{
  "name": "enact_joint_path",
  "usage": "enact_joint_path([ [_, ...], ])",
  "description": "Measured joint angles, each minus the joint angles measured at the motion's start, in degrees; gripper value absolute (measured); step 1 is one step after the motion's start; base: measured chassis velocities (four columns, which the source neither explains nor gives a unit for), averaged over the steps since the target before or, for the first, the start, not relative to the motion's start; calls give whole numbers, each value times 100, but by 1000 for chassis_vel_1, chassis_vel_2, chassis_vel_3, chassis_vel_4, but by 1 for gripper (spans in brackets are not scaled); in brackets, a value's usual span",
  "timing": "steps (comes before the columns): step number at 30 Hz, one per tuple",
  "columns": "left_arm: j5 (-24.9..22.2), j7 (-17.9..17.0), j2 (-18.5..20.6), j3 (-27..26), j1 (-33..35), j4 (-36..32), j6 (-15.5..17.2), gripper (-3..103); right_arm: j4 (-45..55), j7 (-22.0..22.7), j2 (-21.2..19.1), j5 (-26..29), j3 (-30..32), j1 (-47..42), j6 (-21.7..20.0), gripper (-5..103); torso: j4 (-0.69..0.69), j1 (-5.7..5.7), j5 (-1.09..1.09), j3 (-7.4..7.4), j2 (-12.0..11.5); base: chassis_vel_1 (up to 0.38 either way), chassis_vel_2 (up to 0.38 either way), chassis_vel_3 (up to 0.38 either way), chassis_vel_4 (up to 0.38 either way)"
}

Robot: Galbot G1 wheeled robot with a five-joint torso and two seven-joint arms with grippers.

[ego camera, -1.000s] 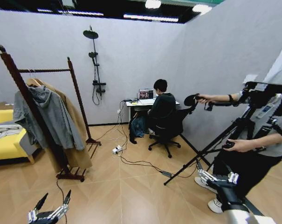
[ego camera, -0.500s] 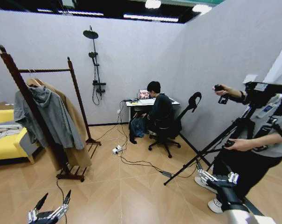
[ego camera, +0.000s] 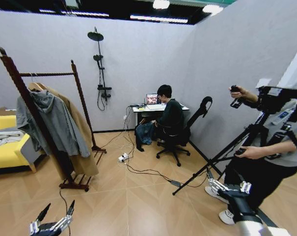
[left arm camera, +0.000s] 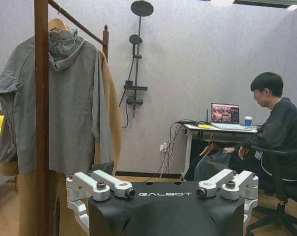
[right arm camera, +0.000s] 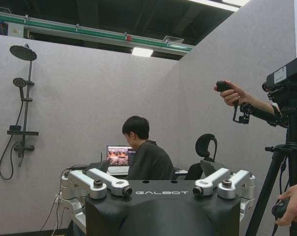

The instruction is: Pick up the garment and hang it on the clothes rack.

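Observation:
The clothes rack [ego camera: 50,108] stands at the left on the wooden floor, dark reddish-brown, with two knob-topped posts, a top rail and a slatted foot. It rises close by in the left wrist view [left arm camera: 41,118]. The garment is in view. My left gripper [ego camera: 56,211] hangs low at the front left, open and holding nothing, short of the rack's foot. Its fingers [left arm camera: 111,185] stand wide apart around the left gripper [left arm camera: 165,192]. Low at the front right, my right gripper [ego camera: 229,187] is open and holds nothing, as the right gripper [right arm camera: 162,191] shows.
A grey hoodie [ego camera: 55,123] and a long tan coat [ego camera: 82,142] hang on the rack. A yellow sofa [ego camera: 6,152] is left of it. Cables and a power strip [ego camera: 122,158] lie mid-floor. A desk with an office chair [ego camera: 175,137] stands at the back, a camera tripod [ego camera: 236,147] at the right.
Both grippers hold the same place and stay open. The rack and the clothes on it have not moved.

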Motion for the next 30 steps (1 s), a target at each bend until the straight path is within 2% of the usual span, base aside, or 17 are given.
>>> enact_joint_path([
  [5,0,0,0,0,0,0,0,100,-11,-5,8,-20,-24,27,-23,100,0,0,0,0,0,0,0,0,0],
  [6,0,0,0,0,0,0,0,100,-112,-105,89,-188,-241,267,-274,100,-2,0,-2,0,0,0,0,0,0],
  [8,0,0,0,0,0,0,0,100,-152,-149,122,-253,-327,365,-375,100,-1,0,1,0,0,0,0,0,0],
  [10,0,0,0,0,1,0,0,100,-377,-383,309,-628,-806,906,-943,100,0,0,1,0,0,0,0,0,0],
  [11,0,0,0,0,1,0,0,100,-377,-383,309,-628,-806,906,-943,100,0,0,1,0,0,0,0,0,0],
  [13,0,-2,0,-1,0,0,0,100,-548,-558,449,-915,-1169,1313,-1378,100,4,1,1,1,-1,0,0,0,0],
  [14,0,2,0,0,0,0,0,100,-563,-576,461,-944,-1203,1347,-1421,100,2,1,-2,1,-1,0,0,0,0],
  [21,0,-1,0,0,0,0,0,100,-576,-588,469,-956,-1243,1386,-1475,100,-1,0,0,0,-1,0,0,0,0],
  [23,0,0,0,0,0,0,0,100,-570,-547,428,-811,-1294,1394,-1523,100,0,0,0,0,-1,0,0,0,0],
  [25,0,1,0,0,0,0,0,100,-504,-399,281,-415,-1413,1397,-1627,100,1,0,-3,0,-1,0,0,0,0],
  [27,0,0,0,0,0,0,0,100,-538,-382,279,-462,-1437,1395,-1573,100,0,0,-1,0,-1,0,0,0,0],
  [28,0,0,0,0,0,0,0,100,-660,-250,255,-604,-1603,1333,-1248,100,0,0,0,0,-1,0,0,0,0],
  [29,0,0,0,0,0,0,0,100,-660,-250,255,-604,-1603,1333,-1248,100,0,0,0,0,-1,0,0,0,0],
  [30,0,0,0,0,0,0,0,100,-726,-171,238,-665,-1691,1296,-1078,100,0,0,0,0,-1,0,0,0,0],
])
